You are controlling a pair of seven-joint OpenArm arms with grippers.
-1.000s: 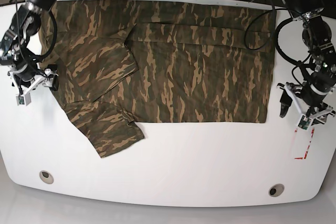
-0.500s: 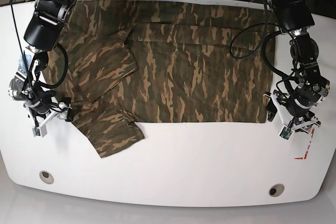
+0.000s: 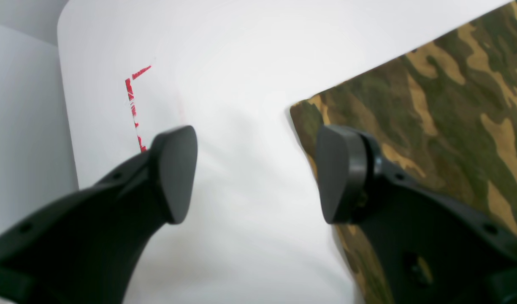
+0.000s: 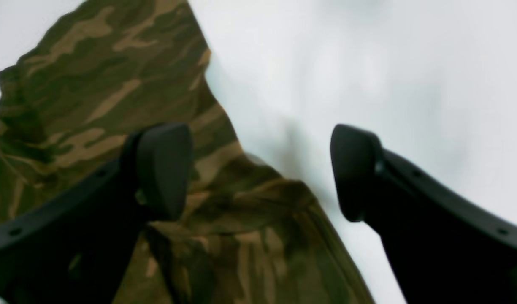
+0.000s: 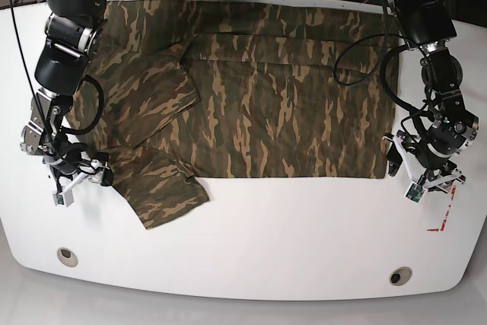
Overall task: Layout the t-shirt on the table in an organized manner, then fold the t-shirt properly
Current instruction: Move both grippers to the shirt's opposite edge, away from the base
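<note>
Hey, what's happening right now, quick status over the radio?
Left tool open, at the t-shirt corner. Right tool open, over the sleeve edge. Shirt flat on the table, partly folded. Nothing in the way.

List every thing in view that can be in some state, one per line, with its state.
t-shirt: spread flat on the table, one side folded over the body, near sleeve sticking out
table: carrying the shirt, near half bare
left gripper: open, empty, over the shirt's bottom corner
right gripper: open, empty, over the near sleeve's edge
</note>
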